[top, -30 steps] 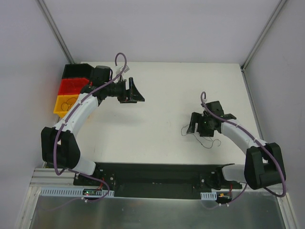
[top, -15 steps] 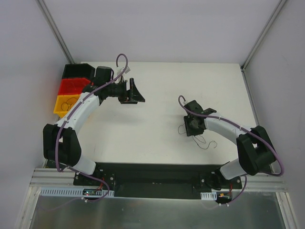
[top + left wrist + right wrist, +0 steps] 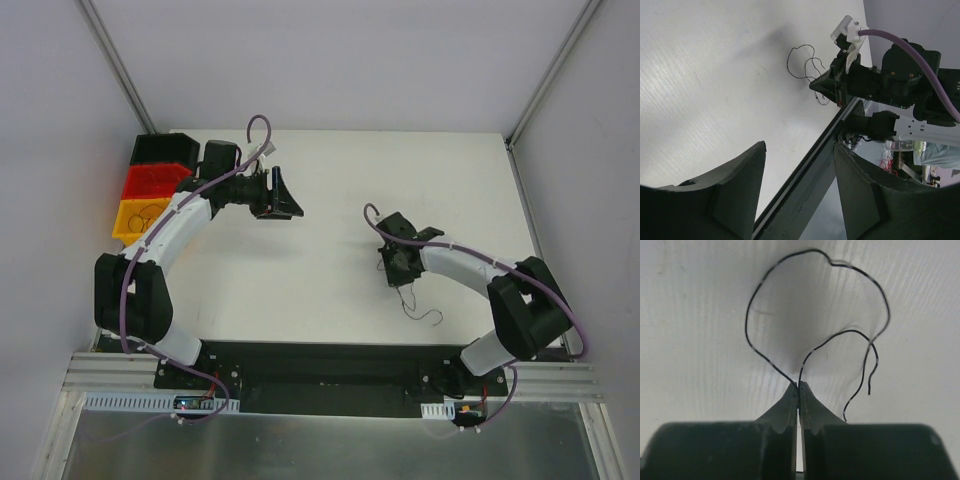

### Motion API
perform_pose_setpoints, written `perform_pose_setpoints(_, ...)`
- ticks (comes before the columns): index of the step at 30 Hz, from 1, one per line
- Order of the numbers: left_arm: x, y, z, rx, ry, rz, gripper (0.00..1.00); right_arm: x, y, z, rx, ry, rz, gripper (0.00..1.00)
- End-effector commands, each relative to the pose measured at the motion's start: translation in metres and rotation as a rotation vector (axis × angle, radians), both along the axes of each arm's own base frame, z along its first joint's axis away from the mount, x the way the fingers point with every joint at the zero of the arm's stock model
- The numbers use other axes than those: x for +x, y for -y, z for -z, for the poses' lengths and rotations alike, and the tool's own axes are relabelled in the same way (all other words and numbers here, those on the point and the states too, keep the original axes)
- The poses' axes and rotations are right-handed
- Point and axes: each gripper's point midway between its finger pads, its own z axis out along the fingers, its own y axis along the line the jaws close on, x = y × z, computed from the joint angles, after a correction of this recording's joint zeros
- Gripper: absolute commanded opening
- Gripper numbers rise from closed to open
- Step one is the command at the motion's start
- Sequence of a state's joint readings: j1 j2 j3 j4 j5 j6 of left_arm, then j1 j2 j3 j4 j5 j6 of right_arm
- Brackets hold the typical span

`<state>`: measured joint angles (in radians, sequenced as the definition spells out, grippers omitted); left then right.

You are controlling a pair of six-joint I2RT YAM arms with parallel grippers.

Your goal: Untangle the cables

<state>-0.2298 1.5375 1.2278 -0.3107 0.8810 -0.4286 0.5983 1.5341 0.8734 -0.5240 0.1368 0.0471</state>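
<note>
**While the left gripper hangs empty, the right one pinches a wire**

Where the right gripper [image 3: 798,388] meets the white table [image 3: 330,290], its jaws are pressed fully together on the cables [image 3: 746,325]. In the right wrist view two thin black strands rise from the pinch. One sweeps round in a wide loop, and the other arcs inside it and crosses it on the right. A loose end dangles just beside the fingertips.

From above, more thin wire trails from this gripper toward the near edge, curling on the tabletop right of centre.

The left gripper [image 3: 283,196] is held well apart, toward the far left. Its jaws are spread wide with nothing between them. Stacked black, red and yellow bins [image 3: 150,185] sit at the table's far left corner.
</note>
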Motion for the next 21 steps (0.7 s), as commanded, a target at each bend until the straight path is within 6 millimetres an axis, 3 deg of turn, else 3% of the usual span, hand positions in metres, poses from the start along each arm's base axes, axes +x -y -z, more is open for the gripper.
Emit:
perform_pose_setpoints(1,-0.007,0.01,-0.012,-0.055,0.037,0.068,0.53,0.015,-0.033,-0.038,0.184,0.086,-0.018,0.01)
perform_pose_setpoints(3,-0.013,0.017,-0.018,-0.088,0.047,0.107,0.54,0.016,-0.046,-0.06,0.314,0.121,0.006,0.01)
perform_pose_setpoints(8,-0.042,0.048,-0.034,-0.114,0.144,0.233,0.67,0.02,-0.067,-0.114,0.657,0.144,0.131,0.0)
perform_pose_setpoints(12,-0.07,0.07,-0.044,-0.116,0.234,0.338,0.71,0.019,-0.089,-0.152,0.912,0.092,0.321,0.0)
perform_pose_setpoints(16,-0.084,0.079,-0.047,-0.096,0.299,0.371,0.71,0.023,-0.106,-0.199,1.161,0.095,0.458,0.0)
perform_pose_setpoints(18,-0.088,0.082,-0.048,-0.091,0.32,0.383,0.71,0.023,-0.108,-0.22,1.215,0.141,0.495,0.0)
perform_pose_setpoints(21,-0.093,0.086,-0.048,-0.085,0.326,0.394,0.72,0.028,-0.107,-0.234,1.246,0.158,0.564,0.0)
